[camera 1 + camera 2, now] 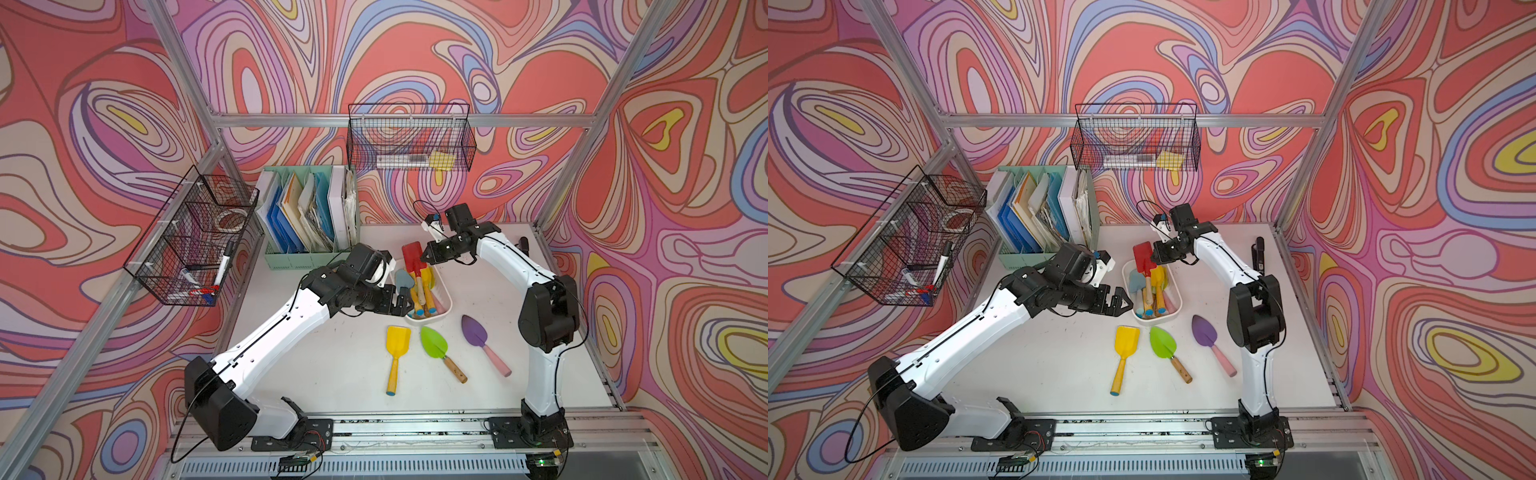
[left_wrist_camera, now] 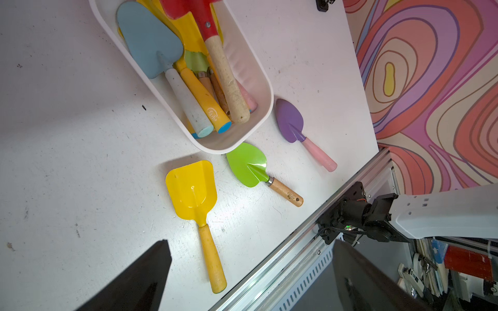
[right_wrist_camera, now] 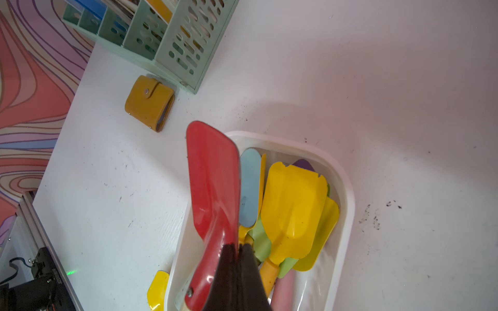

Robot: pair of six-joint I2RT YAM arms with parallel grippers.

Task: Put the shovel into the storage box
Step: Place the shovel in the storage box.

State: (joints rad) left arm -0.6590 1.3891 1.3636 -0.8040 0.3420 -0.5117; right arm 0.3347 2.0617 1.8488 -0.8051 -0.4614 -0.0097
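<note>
While the right gripper (image 1: 424, 254) has its jaws pressed together against the red shovel (image 1: 412, 254), both top views show that shovel lying over the storage box (image 1: 446, 300) with its blade past the far rim. Just left of the box, the left gripper (image 1: 1123, 302) stands spread wide with nothing in it. From the left wrist view, a yellow shovel (image 2: 194, 194), green shovel (image 2: 249, 165) and purple shovel (image 2: 291, 121) lie on the table (image 2: 80, 134) ahead of the open fingers (image 2: 151, 272). From the right wrist view, the closed fingertips (image 3: 237, 258) meet beside the red blade; whether they pinch it I cannot tell.
</note>
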